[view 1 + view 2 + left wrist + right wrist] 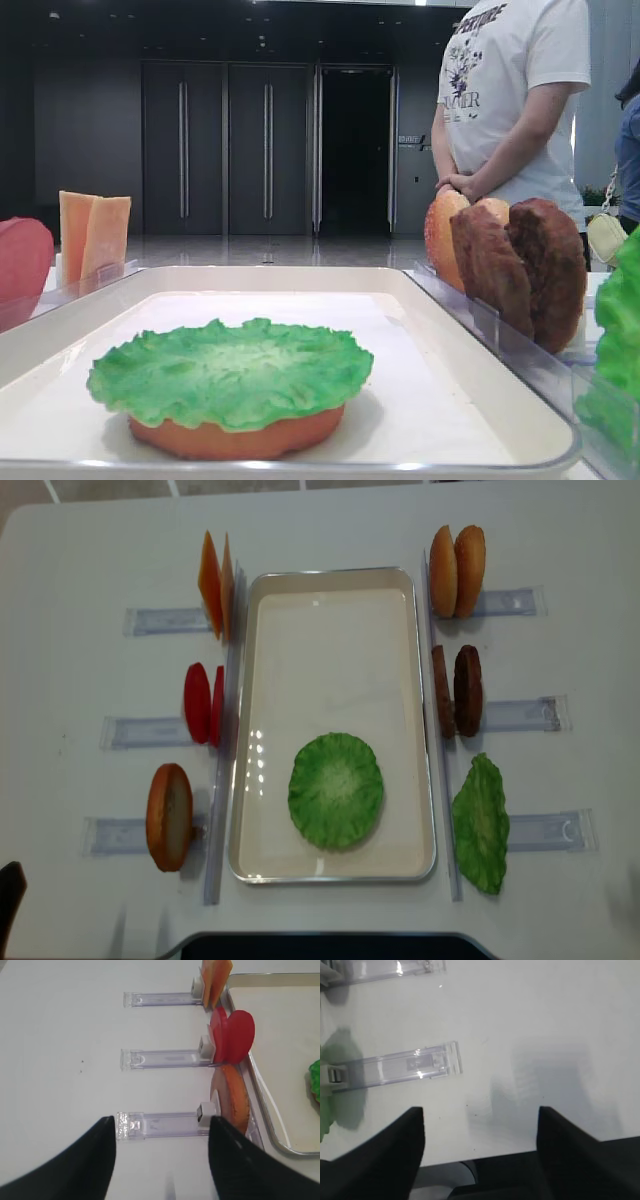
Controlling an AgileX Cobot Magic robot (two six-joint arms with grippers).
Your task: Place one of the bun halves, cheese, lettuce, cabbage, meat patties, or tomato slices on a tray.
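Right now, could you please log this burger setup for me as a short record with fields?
tray: centre of table, holds one stack
stack: lettuce lying on a bun half
left of tray: cheese, tomato slices, one bun half, all on edge
right of tray: bun halves, meat patties, lettuce leaf
right pincer: open, empty
left pincer: open, empty

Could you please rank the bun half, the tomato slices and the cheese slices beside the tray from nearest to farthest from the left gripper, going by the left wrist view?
Seen from the left gripper, in the left wrist view:
1. The bun half, on the nearest holder, beside the tray's rim.
2. The tomato slices, on the middle holder.
3. The cheese slices, on the farthest holder, at the top of the view.
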